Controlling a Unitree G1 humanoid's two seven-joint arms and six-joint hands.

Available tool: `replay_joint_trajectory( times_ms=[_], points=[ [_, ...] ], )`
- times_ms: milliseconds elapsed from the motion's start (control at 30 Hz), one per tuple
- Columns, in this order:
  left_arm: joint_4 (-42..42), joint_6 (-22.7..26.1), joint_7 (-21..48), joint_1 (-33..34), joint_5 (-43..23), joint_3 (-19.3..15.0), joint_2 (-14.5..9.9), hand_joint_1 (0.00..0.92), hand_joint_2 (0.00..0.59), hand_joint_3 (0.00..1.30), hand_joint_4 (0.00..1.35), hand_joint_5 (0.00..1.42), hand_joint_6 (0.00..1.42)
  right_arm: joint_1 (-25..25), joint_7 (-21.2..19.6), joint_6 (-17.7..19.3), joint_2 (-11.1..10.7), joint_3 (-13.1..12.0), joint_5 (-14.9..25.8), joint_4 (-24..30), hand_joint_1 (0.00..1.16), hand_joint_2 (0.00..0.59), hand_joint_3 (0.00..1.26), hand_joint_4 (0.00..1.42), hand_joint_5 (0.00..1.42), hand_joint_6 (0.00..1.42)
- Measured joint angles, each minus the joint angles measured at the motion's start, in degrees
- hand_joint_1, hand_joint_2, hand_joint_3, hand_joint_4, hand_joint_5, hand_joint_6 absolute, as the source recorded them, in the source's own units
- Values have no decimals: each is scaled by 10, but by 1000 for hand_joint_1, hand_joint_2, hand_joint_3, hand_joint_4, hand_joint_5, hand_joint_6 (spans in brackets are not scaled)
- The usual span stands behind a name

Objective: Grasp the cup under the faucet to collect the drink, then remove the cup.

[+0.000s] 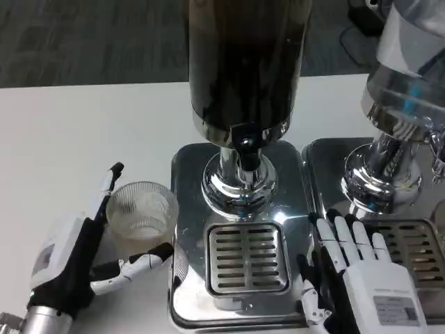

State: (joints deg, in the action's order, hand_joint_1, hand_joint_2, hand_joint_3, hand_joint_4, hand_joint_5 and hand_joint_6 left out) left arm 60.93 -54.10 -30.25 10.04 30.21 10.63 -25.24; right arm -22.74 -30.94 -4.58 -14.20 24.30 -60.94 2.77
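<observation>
**Cup beside the dispenser base, left hand around it**

Cup (142,209) stands upright on the white tabletop (62,146), just left of the chrome base (189,167) of the dark drink dispenser (243,62). It is clear ribbed glass and is not on the drip grille (248,257); it sits off the base altogether, to the left of the faucet (245,139). I cannot tell whether there is any liquid in it.

My left hand (83,254) lies on the tabletop at the cup's left and near side. One finger reaches up along the cup's far-left rim, and another finger curls in below the cup toward the edge of the base. The fingers bracket the glass, but I cannot tell whether they press on it or stand just clear, so I do not record a firm grip.

My right hand (351,268) rests, back upward, at the right edge of the same base, between it and the base of a second dispenser (407,76). Its fingers are extended and slightly apart, pointing away from me, and it holds nothing.

The faucet hangs from the front of the dark tank, above the chrome pedestal (238,184). The slotted grille lies nearer to me than the pedestal, with nothing standing on it.
</observation>
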Motion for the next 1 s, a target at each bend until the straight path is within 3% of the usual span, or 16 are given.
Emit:
replay_joint_trajectory(
  times_ms=[300,1000],
  points=[
    [0,0,-46,0,18,6,0,543,127,246,343,576,496,1,5,-1,0,0,0,0,0,550,72,0,0,0],
    [4,-1,-148,0,50,19,1,548,148,346,448,678,628,3,12,-2,-4,-3,6,3,0,550,82,0,0,0]
  ],
)
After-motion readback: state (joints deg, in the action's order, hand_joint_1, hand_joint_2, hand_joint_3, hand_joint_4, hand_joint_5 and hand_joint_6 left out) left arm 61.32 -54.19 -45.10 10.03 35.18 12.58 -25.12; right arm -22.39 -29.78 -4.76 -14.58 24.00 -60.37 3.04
